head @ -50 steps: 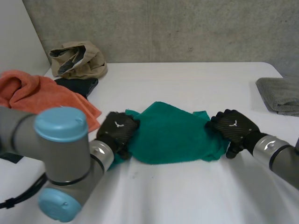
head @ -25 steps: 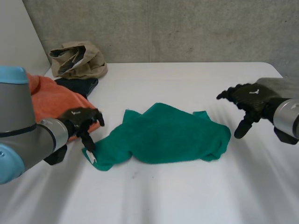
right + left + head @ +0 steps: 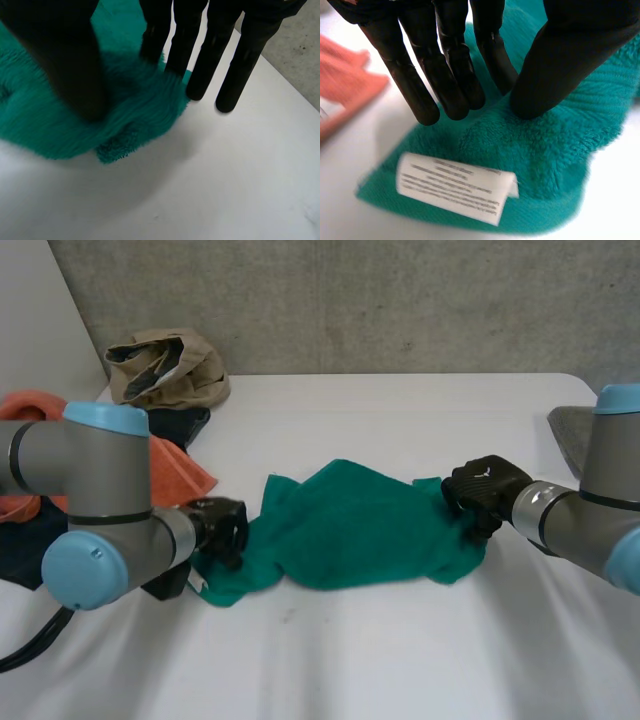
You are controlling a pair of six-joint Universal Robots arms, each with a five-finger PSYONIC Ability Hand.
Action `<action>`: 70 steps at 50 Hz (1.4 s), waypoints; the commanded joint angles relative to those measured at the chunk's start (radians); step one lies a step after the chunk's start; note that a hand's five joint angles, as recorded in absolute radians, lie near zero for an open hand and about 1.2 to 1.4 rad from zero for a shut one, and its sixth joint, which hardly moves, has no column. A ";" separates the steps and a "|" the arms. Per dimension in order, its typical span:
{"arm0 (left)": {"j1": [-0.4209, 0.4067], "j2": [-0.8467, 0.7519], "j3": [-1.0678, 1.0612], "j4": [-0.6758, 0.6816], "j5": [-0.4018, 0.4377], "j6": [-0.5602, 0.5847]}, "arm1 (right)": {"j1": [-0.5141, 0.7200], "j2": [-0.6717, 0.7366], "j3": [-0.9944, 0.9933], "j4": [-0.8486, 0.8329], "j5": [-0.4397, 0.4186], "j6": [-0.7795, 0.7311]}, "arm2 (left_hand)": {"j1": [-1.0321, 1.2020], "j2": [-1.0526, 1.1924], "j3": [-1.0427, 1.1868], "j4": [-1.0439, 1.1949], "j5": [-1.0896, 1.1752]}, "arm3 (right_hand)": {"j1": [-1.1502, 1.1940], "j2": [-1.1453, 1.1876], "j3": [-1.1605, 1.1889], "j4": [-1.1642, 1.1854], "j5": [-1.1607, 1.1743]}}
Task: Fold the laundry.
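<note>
Back down on the green towel [image 3: 360, 525] with both hands, after hovering clear of it on either side 0.5 s ago. With the left hand [image 3: 222, 528], pressing on the towel's near-left corner just behind the white label [image 3: 455, 186]. Fingers nearly closed there, tips and thumb pinching the cloth. With the right hand [image 3: 480, 490], touching the opposite, right-hand edge. Thumb planted on the cloth, fingers straight, some on the rim and others past it over the bare table [image 3: 400, 660]; relaxed, gripping nothing.

Lying crumpled and unfolded in the middle of the table, in much the same outline as 0.5 s ago, label corner turned up toward the left arm.

Unmoved at the table's left: an orange towel [image 3: 175, 468], now partly hidden behind the left arm, with a dark garment [image 3: 185, 422] beyond it and a tan garment [image 3: 170, 368] at the far corner. Also unmoved at the right edge: a grey towel [image 3: 570, 435], partly covered by the right arm.
</note>
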 commanded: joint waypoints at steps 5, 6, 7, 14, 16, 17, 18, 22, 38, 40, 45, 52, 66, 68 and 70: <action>-0.008 0.017 0.371 0.180 -0.134 0.160 | 0.011 0.075 -0.277 -0.195 0.126 -0.023 | 0.233 0.227 0.238 0.230 0.250 | 0.404 0.394 0.407 0.408 0.415; -0.006 0.021 0.441 0.235 -0.120 0.177 | 0.011 0.063 -0.326 -0.285 0.150 0.014 | 0.233 0.227 0.238 0.230 0.250 | 0.404 0.394 0.407 0.408 0.415; -0.006 0.029 0.472 0.266 -0.114 0.181 | 0.011 0.054 -0.343 -0.338 0.160 0.036 | 0.233 0.227 0.238 0.230 0.250 | 0.404 0.394 0.407 0.408 0.415; -0.011 0.117 0.555 0.553 -0.099 0.169 | 0.012 -0.060 -0.300 -0.778 0.177 0.217 | 0.233 0.227 0.238 0.230 0.250 | 0.404 0.394 0.407 0.408 0.415; -0.014 0.135 0.542 0.587 -0.097 0.166 | 0.018 -0.080 -0.265 -0.817 0.174 0.234 | 0.233 0.227 0.238 0.230 0.250 | 0.404 0.394 0.407 0.408 0.415; -0.017 0.150 0.517 0.590 -0.093 0.165 | 0.028 -0.102 -0.225 -0.817 0.163 0.231 | 0.233 0.227 0.238 0.230 0.250 | 0.404 0.394 0.407 0.408 0.415; -0.020 0.158 0.502 0.586 -0.088 0.163 | 0.031 -0.115 -0.205 -0.812 0.154 0.226 | 0.233 0.227 0.238 0.230 0.250 | 0.404 0.394 0.407 0.408 0.415; -0.020 0.192 0.365 0.558 -0.076 0.163 | 0.035 -0.162 -0.093 -0.763 0.102 0.179 | 0.233 0.227 0.238 0.230 0.250 | 0.404 0.394 0.407 0.408 0.415; -0.047 0.164 -0.278 0.495 0.018 0.177 | -0.018 -0.212 0.415 -0.297 0.005 -0.179 | 0.233 0.227 0.238 0.230 0.250 | 0.345 0.335 0.349 0.349 0.356; -0.050 0.169 -0.317 0.457 0.030 0.187 | -0.038 -0.221 0.430 -0.277 0.011 -0.179 | 0.233 0.227 0.238 0.230 0.250 | 0.190 0.180 0.194 0.194 0.202; -0.044 0.206 -0.348 0.391 0.030 0.235 | -0.075 -0.290 0.432 -0.196 0.016 -0.153 | -0.139 -0.144 -0.134 -0.142 -0.121 | -0.412 -0.422 -0.409 -0.408 -0.401; 0.003 0.291 -0.342 0.329 -0.006 0.249 | -0.110 -0.400 0.419 -0.140 -0.036 -0.078 | -0.727 -0.732 -0.721 -0.730 -0.709 | -0.677 -0.687 -0.673 -0.673 -0.666; 0.085 0.164 -0.163 0.058 -0.004 0.051 | -0.143 -0.420 0.427 -0.157 -0.076 -0.015 | -0.613 -0.618 -0.607 -0.616 -0.595 | -0.677 -0.687 -0.673 -0.673 -0.666; 0.083 0.118 -0.123 -0.005 0.013 0.036 | -0.144 -0.410 0.422 -0.159 -0.075 -0.015 | -0.580 -0.586 -0.575 -0.583 -0.563 | -0.674 -0.684 -0.671 -0.670 -0.663; 0.083 0.089 -0.097 -0.037 0.019 0.027 | -0.143 -0.403 0.415 -0.157 -0.075 -0.015 | -0.566 -0.571 -0.560 -0.569 -0.548 | -0.671 -0.681 -0.668 -0.667 -0.660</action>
